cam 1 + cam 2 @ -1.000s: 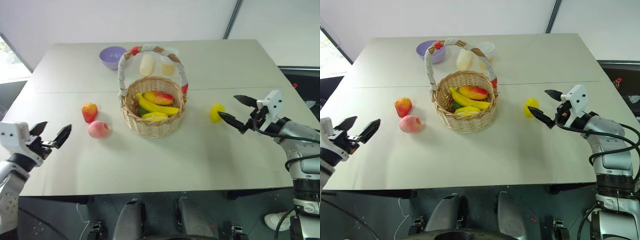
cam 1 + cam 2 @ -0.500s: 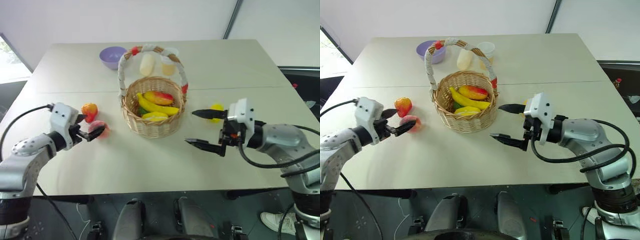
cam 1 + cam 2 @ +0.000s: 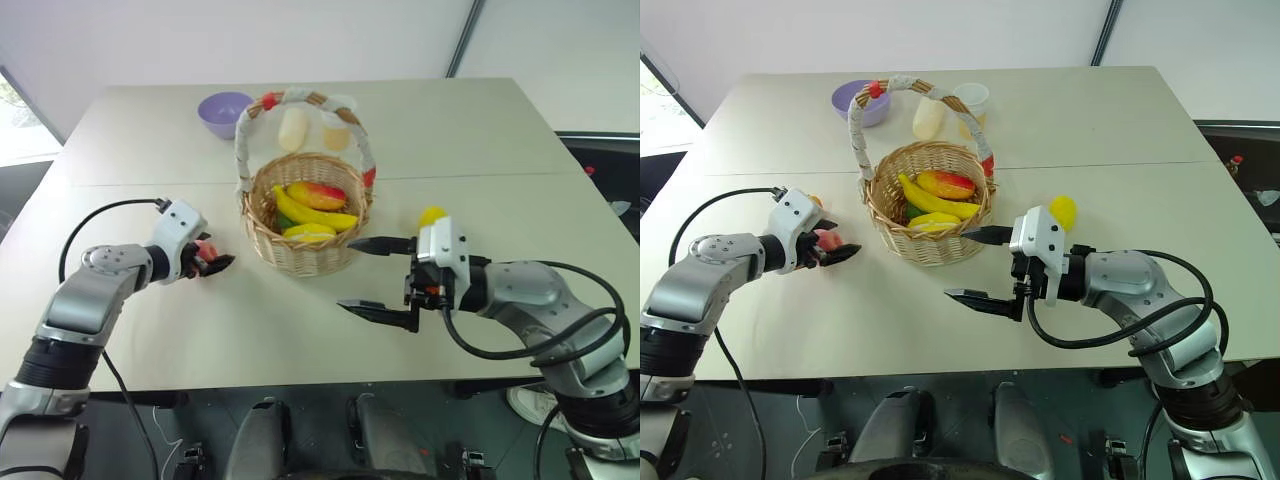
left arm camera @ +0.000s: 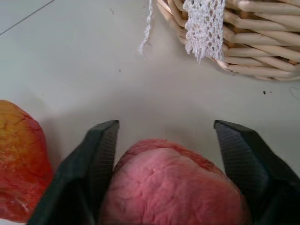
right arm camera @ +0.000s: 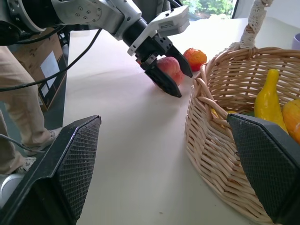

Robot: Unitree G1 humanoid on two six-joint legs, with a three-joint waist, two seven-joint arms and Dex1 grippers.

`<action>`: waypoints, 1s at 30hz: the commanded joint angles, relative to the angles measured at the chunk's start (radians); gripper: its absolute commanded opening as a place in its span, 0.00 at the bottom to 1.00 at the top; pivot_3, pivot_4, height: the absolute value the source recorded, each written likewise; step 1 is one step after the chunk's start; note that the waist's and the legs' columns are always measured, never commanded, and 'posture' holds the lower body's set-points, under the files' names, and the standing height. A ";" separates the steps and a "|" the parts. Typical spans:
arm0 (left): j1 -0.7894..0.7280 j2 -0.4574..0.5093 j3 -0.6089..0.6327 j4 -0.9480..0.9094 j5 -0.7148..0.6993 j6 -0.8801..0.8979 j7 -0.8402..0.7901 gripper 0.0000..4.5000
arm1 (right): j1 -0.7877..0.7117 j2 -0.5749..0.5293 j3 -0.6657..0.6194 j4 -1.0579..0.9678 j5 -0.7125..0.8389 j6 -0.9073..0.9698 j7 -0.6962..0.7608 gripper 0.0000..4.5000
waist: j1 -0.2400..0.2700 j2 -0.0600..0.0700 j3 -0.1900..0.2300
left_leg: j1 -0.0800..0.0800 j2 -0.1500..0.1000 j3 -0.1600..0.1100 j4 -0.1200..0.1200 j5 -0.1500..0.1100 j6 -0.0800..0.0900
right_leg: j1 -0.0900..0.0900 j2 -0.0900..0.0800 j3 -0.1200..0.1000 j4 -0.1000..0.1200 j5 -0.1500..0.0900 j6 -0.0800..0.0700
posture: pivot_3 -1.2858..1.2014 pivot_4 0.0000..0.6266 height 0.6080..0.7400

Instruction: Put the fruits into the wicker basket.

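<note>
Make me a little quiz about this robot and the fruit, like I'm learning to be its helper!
1. True or false: the right gripper is shut.
2. Which fruit sits between the fingers of the left gripper? A) a peach B) an apple C) a grape
3. Which long yellow fruit already lies in the wicker basket?

Key: 1 false, its fingers are spread wide with nothing between them. 2 A. 3 the banana.

Silver arms, white wrist blocks, black cables, black claws.
</note>
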 commanded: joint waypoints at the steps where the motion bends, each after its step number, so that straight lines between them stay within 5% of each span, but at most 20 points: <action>1: -0.005 0.017 0.016 -0.024 0.023 0.013 -0.002 0.45 | -0.020 0.009 -0.011 -0.020 -0.004 -0.026 -0.006 1.00 | 0.000 0.000 0.000 | 0.000 0.000 0.000 0.000 0.000 0.000 | 0.000 0.000 0.000 0.000 0.000 0.000 | 0.52 0.24 1.00; 6: 0.042 0.053 0.151 -0.091 -0.033 0.018 -0.019 0.45 | -0.031 -0.001 -0.026 0.000 -0.022 -0.041 -0.003 1.00 | -0.006 -0.001 0.001 | 0.000 0.000 0.000 0.000 0.000 0.000 | 0.000 0.000 0.000 0.000 0.000 0.000 | 0.52 0.24 1.00; 10: 0.112 0.055 0.398 -0.258 -0.220 0.054 -0.077 0.45 | -0.046 -0.023 -0.057 0.026 -0.032 -0.052 0.007 1.00 | -0.003 -0.003 0.002 | -0.001 0.002 0.000 0.000 0.000 0.000 | -0.001 0.000 0.000 0.000 0.000 0.000 | 0.52 0.24 1.00; 13: 0.070 0.030 0.459 -0.373 -0.356 0.150 -0.047 0.45 | -0.069 -0.038 -0.075 0.059 -0.040 -0.063 0.017 1.00 | 0.004 -0.003 0.002 | -0.001 0.001 0.000 0.000 0.000 0.000 | -0.001 -0.002 0.000 0.000 0.000 0.000 | 0.52 0.24 1.00; 16: -0.030 -0.040 0.359 -0.435 -0.366 0.170 0.034 0.45 | -0.097 -0.044 -0.081 0.100 -0.053 -0.078 0.028 1.00 | 0.011 -0.003 0.002 | 0.000 -0.001 -0.001 0.001 0.000 0.000 | 0.002 -0.003 -0.001 0.000 0.000 0.000 | 0.52 0.24 1.00; 20: -0.233 -0.309 0.058 -0.355 -0.190 0.096 0.221 0.45 | -0.119 -0.040 -0.074 0.123 -0.068 -0.091 0.030 1.00 | 0.027 -0.004 0.001 | 0.000 -0.004 -0.001 0.004 0.000 0.000 | 0.004 -0.003 -0.001 0.000 0.001 0.002 | 0.52 0.24 1.00; 24: -0.262 -0.397 -0.020 -0.265 -0.124 0.036 0.230 0.45 | -0.123 -0.028 -0.071 0.115 -0.073 -0.092 0.015 1.00 | 0.000 -0.004 0.001 | -0.001 -0.004 0.001 0.003 -0.001 0.002 | 0.001 -0.001 0.002 -0.001 0.001 0.002 | 0.52 0.24 1.00; 29: -0.263 -0.416 -0.008 -0.226 -0.129 0.013 0.210 0.97 | -0.114 -0.021 -0.074 0.100 -0.073 -0.090 -0.005 1.00 | -0.004 -0.004 0.002 | -0.001 0.000 -0.002 0.000 -0.001 0.001 | -0.004 0.005 0.002 0.003 -0.001 -0.002 | 0.52 0.24 1.00; 30: -0.261 -0.408 0.011 -0.233 -0.141 0.010 0.202 0.99 | -0.109 -0.020 -0.076 0.093 -0.071 -0.087 -0.011 1.00 | -0.002 -0.004 0.002 | -0.001 0.000 -0.002 0.000 0.000 0.000 | -0.003 0.005 0.001 0.003 -0.001 -0.002 | 0.52 0.24 1.00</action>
